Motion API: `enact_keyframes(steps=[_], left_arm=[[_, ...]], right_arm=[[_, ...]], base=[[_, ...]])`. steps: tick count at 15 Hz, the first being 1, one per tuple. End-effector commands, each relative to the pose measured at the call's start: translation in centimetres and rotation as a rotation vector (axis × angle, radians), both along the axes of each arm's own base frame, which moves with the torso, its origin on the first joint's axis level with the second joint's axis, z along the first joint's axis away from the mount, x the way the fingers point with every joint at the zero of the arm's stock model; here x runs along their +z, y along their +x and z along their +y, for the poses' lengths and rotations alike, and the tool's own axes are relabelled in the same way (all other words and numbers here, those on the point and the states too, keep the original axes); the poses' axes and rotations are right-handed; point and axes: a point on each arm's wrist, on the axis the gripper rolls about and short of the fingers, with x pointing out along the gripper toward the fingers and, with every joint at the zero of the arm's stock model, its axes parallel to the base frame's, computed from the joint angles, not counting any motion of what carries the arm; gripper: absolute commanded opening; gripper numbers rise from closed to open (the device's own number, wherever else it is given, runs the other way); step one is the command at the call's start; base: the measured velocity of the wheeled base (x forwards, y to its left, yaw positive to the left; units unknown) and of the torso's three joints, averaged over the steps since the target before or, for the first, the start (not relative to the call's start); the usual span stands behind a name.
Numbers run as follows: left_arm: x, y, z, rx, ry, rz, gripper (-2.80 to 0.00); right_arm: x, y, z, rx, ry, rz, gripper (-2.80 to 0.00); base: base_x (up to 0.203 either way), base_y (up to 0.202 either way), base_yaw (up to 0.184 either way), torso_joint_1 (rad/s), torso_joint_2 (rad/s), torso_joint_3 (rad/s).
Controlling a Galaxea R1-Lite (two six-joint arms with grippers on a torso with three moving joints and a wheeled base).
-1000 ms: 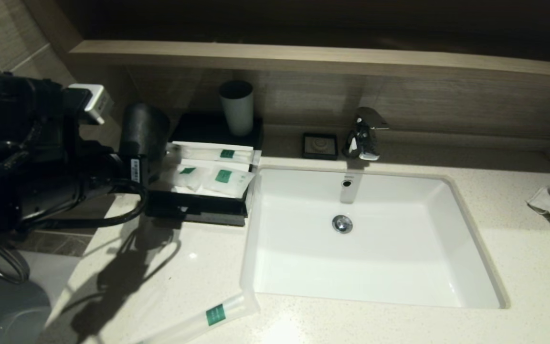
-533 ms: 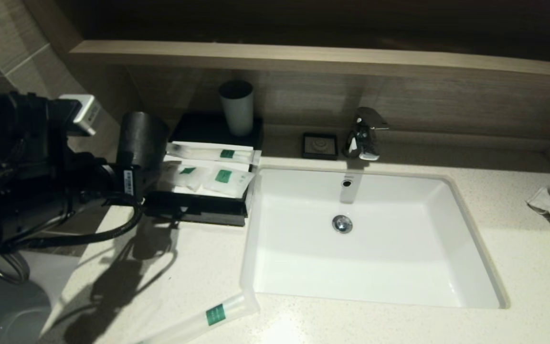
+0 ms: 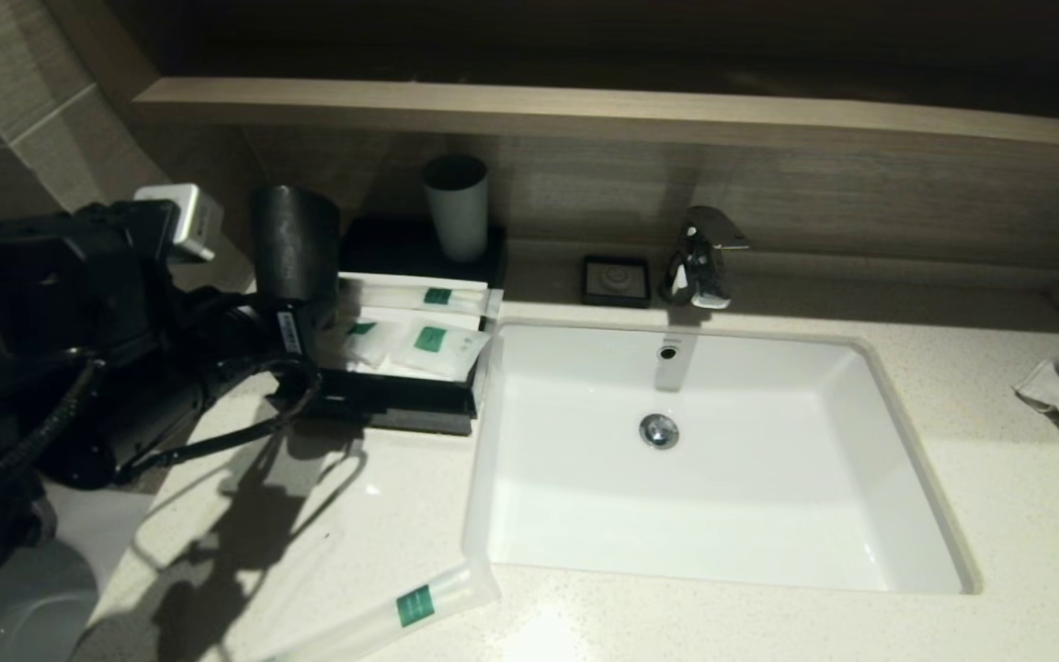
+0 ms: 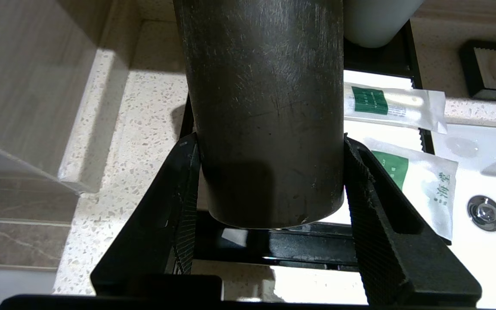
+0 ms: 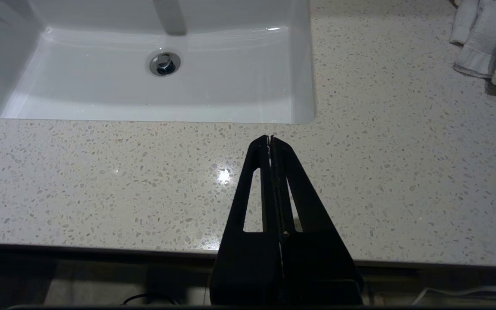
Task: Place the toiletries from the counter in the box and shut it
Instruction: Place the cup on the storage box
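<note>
With the left gripper clamped on the black tumbler beside the box, that long packet near the sink looks light, soft and slippery, best pinched mid-length.

Right gripper fingers pressed together above speckled counter; sink basin beyond, towel at corner.

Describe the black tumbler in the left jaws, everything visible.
The black tumbler is a dark, scuffed, matte cylinder that looks like metal or hard plastic. It is upright, clamped near its base between the two ribbed jaws of the left gripper. It hangs over the left end of the box, its base well above it.
</note>
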Motion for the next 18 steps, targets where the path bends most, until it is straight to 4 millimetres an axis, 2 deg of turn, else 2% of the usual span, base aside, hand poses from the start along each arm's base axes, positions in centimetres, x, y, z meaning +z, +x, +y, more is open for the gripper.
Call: enact_keyframes(steps=[1, 7, 15, 18], left_arm=[[-1.1, 1.1, -0.4, 0.001, 0.009, 0.014, -2.80], [-1.3, 2.9, -1.1, 0.001, 0.035, -0.126, -2.80], [-3.4, 5.6, -2.1, 0.006, 0.057, -0.176, -2.80], [-3.3, 6.4, -2.3, 0.012, 0.050, -0.209, -2.80]], right_arm=[[0.0, 0.0, 0.0, 0.000, 0.000, 0.000, -2.80], [0.0, 0.0, 0.0, 0.000, 0.000, 0.000, -2.80], [0.0, 0.0, 0.0, 0.000, 0.000, 0.000, -2.80], [0.0, 0.0, 0.0, 0.000, 0.000, 0.000, -2.80]], base=[[0.000, 0.000, 0.000, 0.000, 0.00, 0.000], [0.000, 0.000, 0.000, 0.000, 0.00, 0.000], [0.000, 0.000, 0.000, 0.000, 0.00, 0.000], [0.000, 0.000, 0.000, 0.000, 0.00, 0.000]])
